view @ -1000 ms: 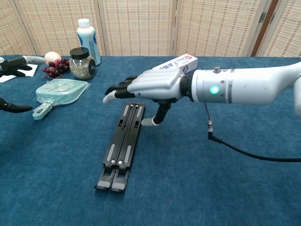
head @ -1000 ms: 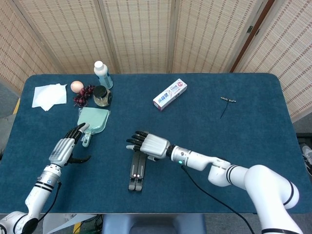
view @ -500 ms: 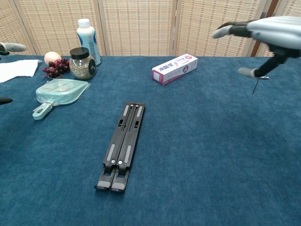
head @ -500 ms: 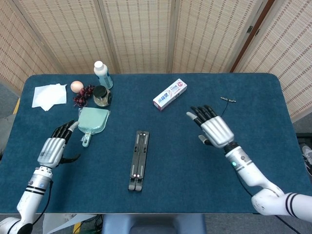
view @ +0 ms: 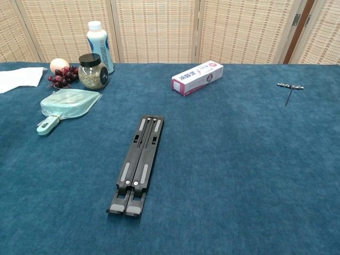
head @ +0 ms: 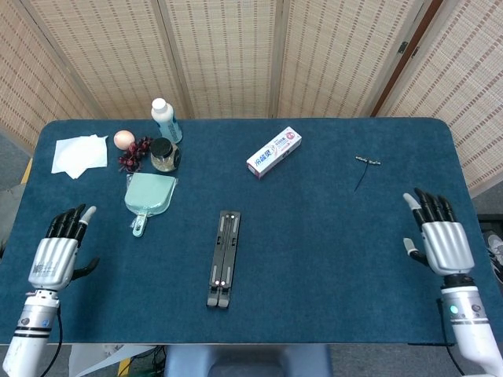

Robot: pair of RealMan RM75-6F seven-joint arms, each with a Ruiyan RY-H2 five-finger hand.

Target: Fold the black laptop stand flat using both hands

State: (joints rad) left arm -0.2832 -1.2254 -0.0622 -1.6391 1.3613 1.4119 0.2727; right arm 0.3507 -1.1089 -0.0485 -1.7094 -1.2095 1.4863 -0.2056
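Now both arms have pulled back: the left robot hand (head: 56, 255) sits lower left, the right robot hand (head: 442, 239) lower right, each wide and empty. Centre table, the black laptop stand (head: 224, 258) lies flat, apparently folded.

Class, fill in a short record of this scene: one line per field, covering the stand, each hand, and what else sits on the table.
stand: black laptop stand lies folded flat on the table, near its middle
left hand: left hand open, holding nothing, at the table's left edge
right hand: right hand open, holding nothing, at the right edge
contact: neither hand touches the stand
back left: bottle, jar, grapes, tissue, dustpan
back centre: box
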